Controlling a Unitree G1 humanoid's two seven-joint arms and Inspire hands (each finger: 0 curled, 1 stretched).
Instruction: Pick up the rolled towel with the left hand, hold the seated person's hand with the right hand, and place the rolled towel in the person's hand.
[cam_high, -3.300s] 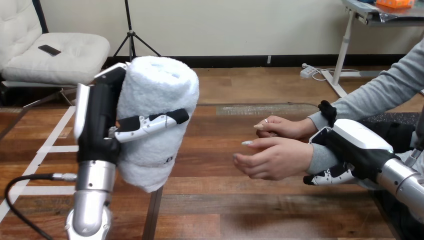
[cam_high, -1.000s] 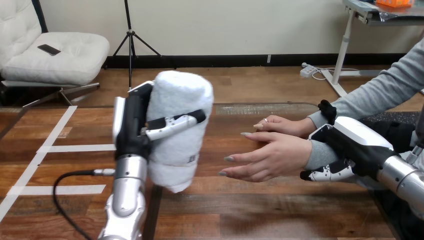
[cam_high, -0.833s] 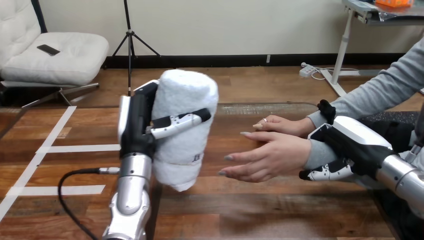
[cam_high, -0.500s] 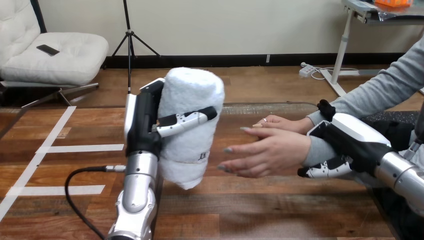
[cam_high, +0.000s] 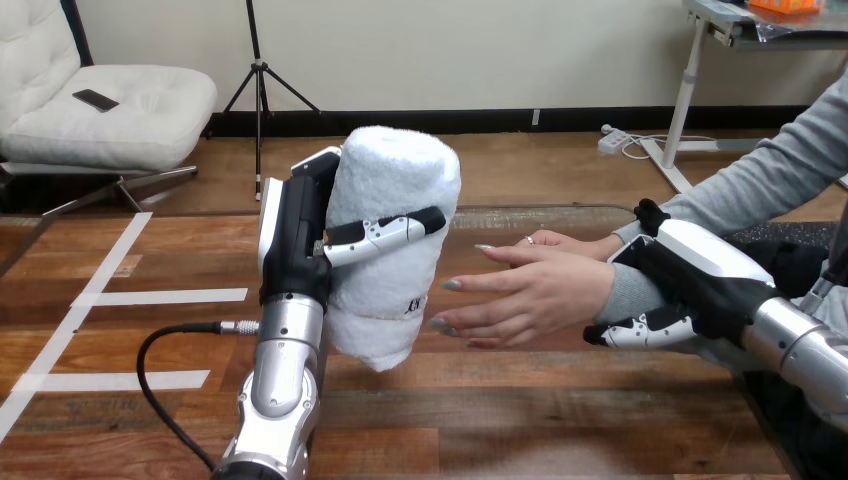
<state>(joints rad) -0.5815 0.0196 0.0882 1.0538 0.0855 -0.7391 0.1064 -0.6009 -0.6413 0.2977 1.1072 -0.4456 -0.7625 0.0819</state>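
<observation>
**A:** Inside the curl of the left hand's (cam_high: 297, 235) fingers (cam_high: 385, 230), what is there?

**B:** The rolled towel (cam_high: 392, 270). It is a thick white cylinder of fluffy terry, nearly upright, with its top leaning a little to the right. The jointed black-and-white fingers wrap across its front, and the black palm presses its left side. It is gripped firmly and held clear of the wooden plank surface (cam_high: 560, 410).

**A:** And to the right of those fingers?

**B:** The person's hand (cam_high: 535, 295), stretched out flat and reaching toward the towel. Its fingertips are just beside the roll's lower right edge. I cannot tell whether they touch it.

**A:** Where is the right hand (cam_high: 700, 280)?

**B:** At the person's wrist (cam_high: 622, 295), which is covered by a soft grey sleeve (cam_high: 760, 190). The smooth white shell lies over the top of the wrist. Its fingers (cam_high: 630, 333) curl in beneath the cuff, so the hand is closed round that wrist.

**A:** Anything past those fingers?

**B:** The person's second hand (cam_high: 560, 245), behind the first and farther from the towel.
</observation>
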